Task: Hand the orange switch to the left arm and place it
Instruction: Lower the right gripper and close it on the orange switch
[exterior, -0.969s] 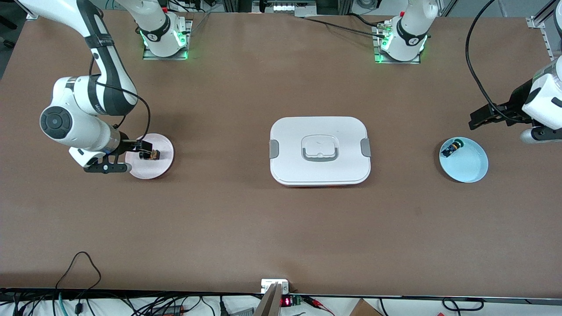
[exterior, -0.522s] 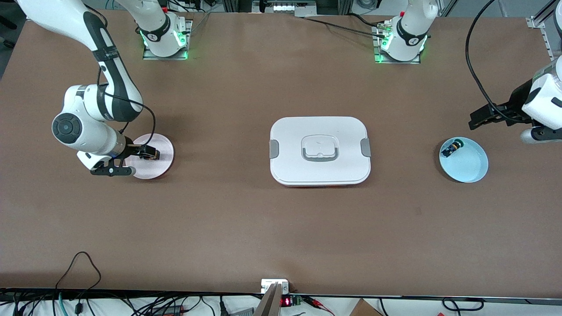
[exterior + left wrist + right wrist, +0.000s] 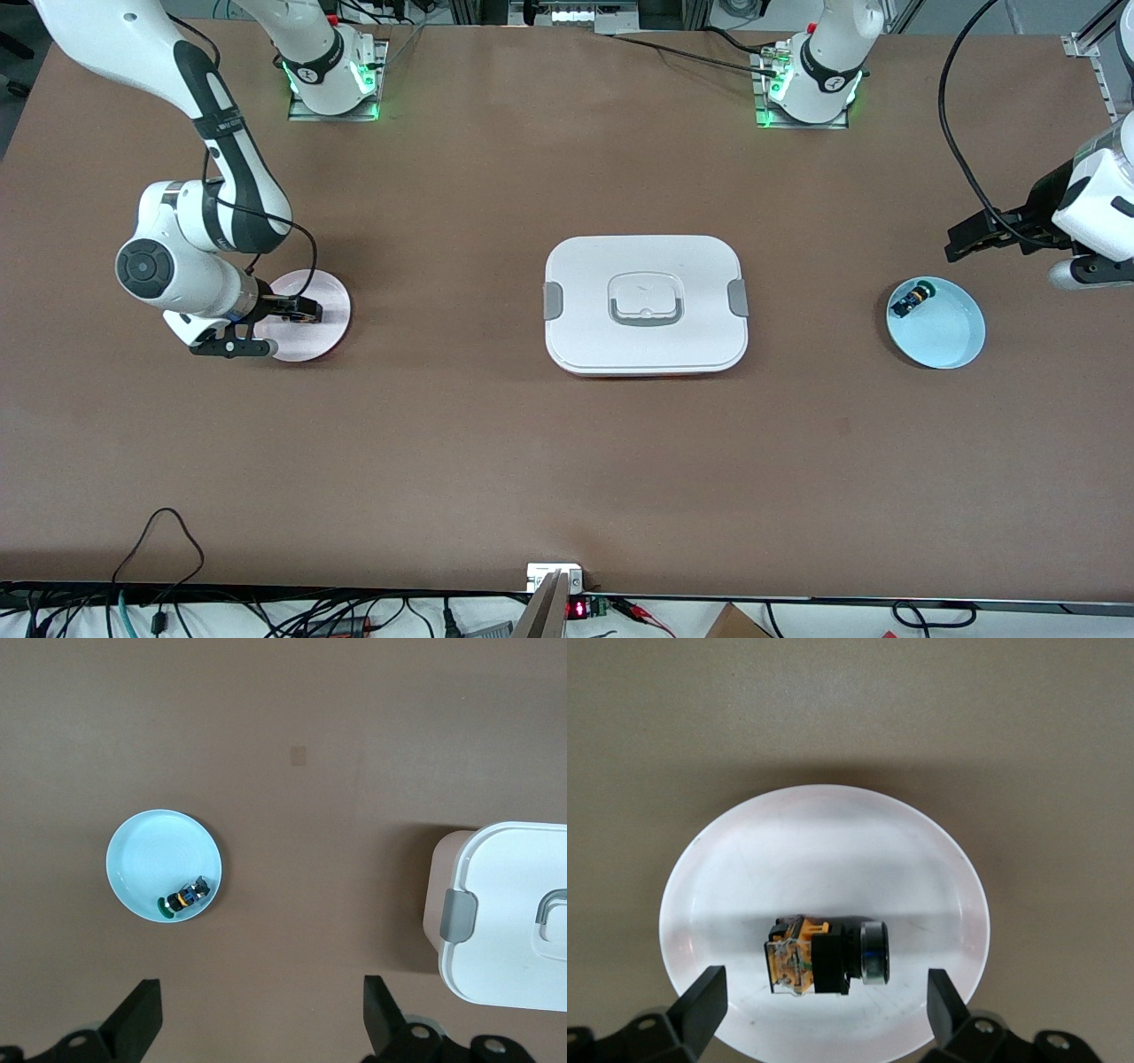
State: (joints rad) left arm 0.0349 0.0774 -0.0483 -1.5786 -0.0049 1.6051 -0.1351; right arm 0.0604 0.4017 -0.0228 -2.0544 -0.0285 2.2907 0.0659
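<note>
right gripper low over the pink plate, fingers spread wide to either side of the orange switch, not gripping it.
switch lies on its side in the plate, round black cap pointing sideways, a bit off the plate's centre; right wrist view shows clear gaps between it and both fingertips. plate sits toward the right arm's end of the table, about midway between the base edge and the front-camera edge. left gripper waits up at the left arm's end, fingers wide apart, holding nothing, above the table just beside the light blue plate, which holds a small blue-bodied part. the box is at table centre, lid on, between the two plates and well apart from both.
</note>
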